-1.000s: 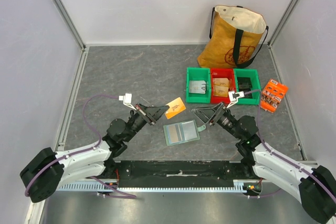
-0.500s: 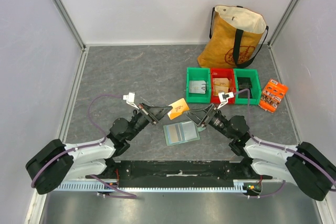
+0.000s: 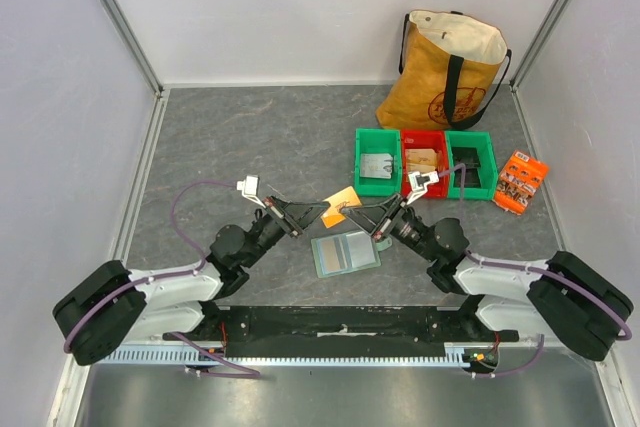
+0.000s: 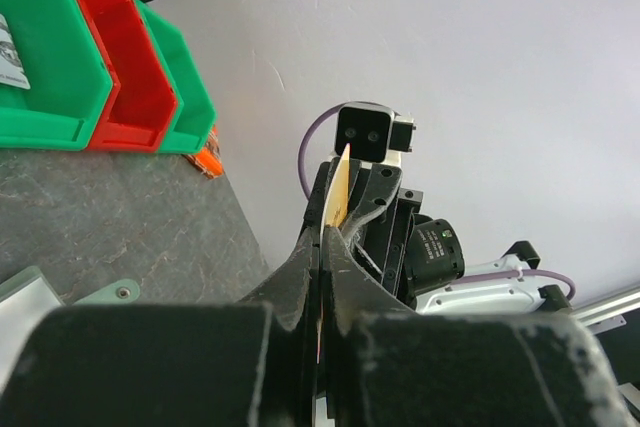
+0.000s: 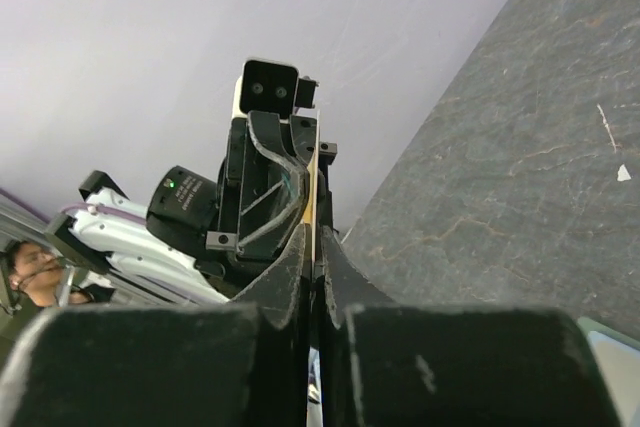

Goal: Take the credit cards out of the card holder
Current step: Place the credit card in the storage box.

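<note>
A tan-gold credit card point(image 3: 340, 205) hangs above the table between both arms. My left gripper point(image 3: 324, 210) is shut on its left end and my right gripper point(image 3: 349, 213) is shut on its right end. The left wrist view shows the card point(image 4: 339, 187) edge-on between my closed left gripper point(image 4: 328, 239), with the right gripper facing it. In the right wrist view the card's edge point(image 5: 312, 192) runs up from my closed right gripper point(image 5: 313, 245). The card holder point(image 3: 345, 252) lies open and flat on the table just below, its blue-grey pockets facing up. Another card is visible in the left green bin.
A green bin point(image 3: 378, 174), a red bin point(image 3: 424, 163) and a second green bin point(image 3: 470, 162) stand in a row at the back right. Behind them is a yellow tote bag point(image 3: 450, 72). An orange packet point(image 3: 521, 182) lies at the right.
My right gripper moved left to the card and shut on its free end. The left gripper kept hold of the card and shifted slightly right.
</note>
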Controlling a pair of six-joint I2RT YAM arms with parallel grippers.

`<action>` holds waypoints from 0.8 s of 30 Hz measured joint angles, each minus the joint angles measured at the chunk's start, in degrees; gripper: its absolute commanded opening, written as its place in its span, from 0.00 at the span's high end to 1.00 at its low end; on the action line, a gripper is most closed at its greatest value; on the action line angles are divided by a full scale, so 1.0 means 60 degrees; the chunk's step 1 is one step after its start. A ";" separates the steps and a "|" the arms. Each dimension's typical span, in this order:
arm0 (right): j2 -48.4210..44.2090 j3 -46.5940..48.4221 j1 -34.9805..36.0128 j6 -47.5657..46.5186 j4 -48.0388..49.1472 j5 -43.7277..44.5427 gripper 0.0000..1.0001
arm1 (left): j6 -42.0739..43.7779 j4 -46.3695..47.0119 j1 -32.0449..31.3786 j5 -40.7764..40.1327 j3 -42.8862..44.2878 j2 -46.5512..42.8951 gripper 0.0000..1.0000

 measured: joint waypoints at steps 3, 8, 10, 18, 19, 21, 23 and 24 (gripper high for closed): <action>-0.0208 0.0000 0.0033 -0.0080 -0.0182 0.0022 1.00 | 0.0015 -0.0310 -0.0007 0.0007 0.0000 -0.0310 0.88; -0.1100 0.0000 0.0033 -0.0375 -0.1024 0.0168 1.00 | 0.0182 -0.1428 0.0004 0.0040 0.0004 -0.1213 0.59; -0.1453 0.0000 -0.0095 -0.0506 -0.1333 0.0313 1.00 | 0.0339 -0.2004 0.0018 -0.0044 0.0015 -0.1632 0.49; -0.3264 0.0047 -0.1468 -0.1016 -0.3778 0.0539 1.00 | 0.2036 -0.7078 0.0157 -0.1133 0.1126 -0.3920 0.21; -0.3628 0.0131 -0.1810 -0.1166 -0.4379 0.0608 1.00 | 0.2382 -0.8000 0.0215 -0.1413 0.1563 -0.4167 0.18; -0.4164 0.0441 -0.2499 -0.1523 -0.5595 0.0794 1.00 | 0.3075 -0.9763 0.0484 -0.1821 0.2597 -0.4360 0.12; -0.4379 0.0889 -0.3166 -0.1894 -0.6714 0.0918 1.00 | 0.3778 -1.1384 0.1016 -0.1960 0.3759 -0.4280 0.10; -0.4386 0.1129 -0.3490 -0.2073 -0.7180 0.0991 1.00 | 0.4120 -1.2040 0.1359 -0.1982 0.4255 -0.4186 0.10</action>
